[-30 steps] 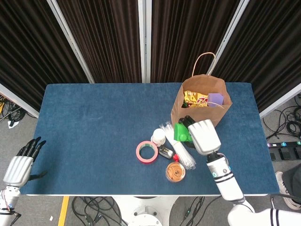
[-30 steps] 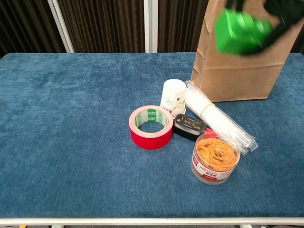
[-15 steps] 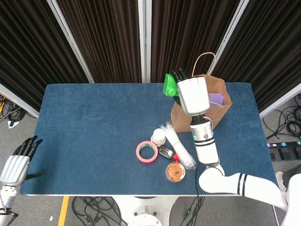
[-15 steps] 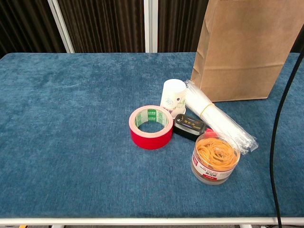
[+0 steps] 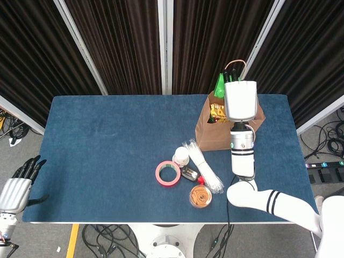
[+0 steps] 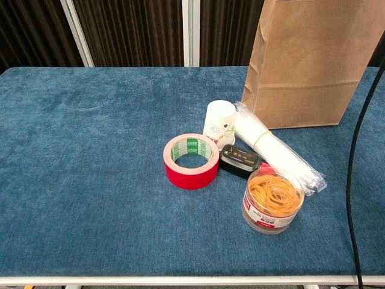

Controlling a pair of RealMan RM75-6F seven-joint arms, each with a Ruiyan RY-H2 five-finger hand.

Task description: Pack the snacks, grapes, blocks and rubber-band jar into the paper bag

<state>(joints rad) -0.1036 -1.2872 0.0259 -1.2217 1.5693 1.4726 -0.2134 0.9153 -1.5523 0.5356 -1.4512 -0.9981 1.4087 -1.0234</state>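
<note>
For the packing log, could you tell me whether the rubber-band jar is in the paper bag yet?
Not yet: the rubber-band jar stands upright on the table, in front of the paper bag.

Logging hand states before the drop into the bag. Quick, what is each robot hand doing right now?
Left robot hand: open, holding nothing, off the table's near-left corner.
Right robot hand: holding the green block over the paper bag.

Brown paper bag (image 6: 313, 66) upright at the counter's (image 6: 90, 180) far right edge, top cut off. Just in front, touching its base: clear packet of white sticks (image 6: 274, 150), lying diagonally toward the near right corner. White paper cup (image 6: 219, 123) beside the packet. Red tape roll (image 6: 192, 161) flat (hole upward). Small black item (image 6: 239, 161) between roll and packet. Rubber-band jar (image 6: 272, 201) nearest the front edge, orange bands inside. Black cable (image 6: 355, 156) hanging along the right side.
</note>
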